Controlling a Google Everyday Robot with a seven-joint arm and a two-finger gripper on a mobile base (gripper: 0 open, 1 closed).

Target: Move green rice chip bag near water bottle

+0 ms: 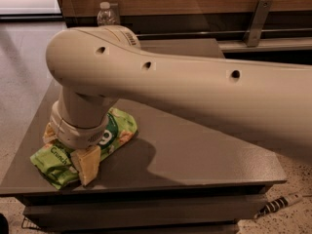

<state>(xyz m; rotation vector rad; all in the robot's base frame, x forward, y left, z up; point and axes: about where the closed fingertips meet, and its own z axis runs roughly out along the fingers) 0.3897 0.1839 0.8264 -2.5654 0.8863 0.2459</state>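
The green rice chip bag [118, 129] lies flat near the front left corner of the dark grey table [195, 155]. My gripper [68, 149] points down right over the bag. It is open, with one yellowish finger [87, 165] at the bag's front edge and the other [48, 133] at its far left side. The wrist hides the bag's middle. The water bottle [106, 14] stands at the table's far edge, behind my arm. Only its white cap and upper part show.
My thick beige arm [204, 89] crosses the view from the right and hides much of the table. A wooden wall with a metal bracket [256, 21] runs behind. A striped cable [279, 204] lies on the floor at the lower right.
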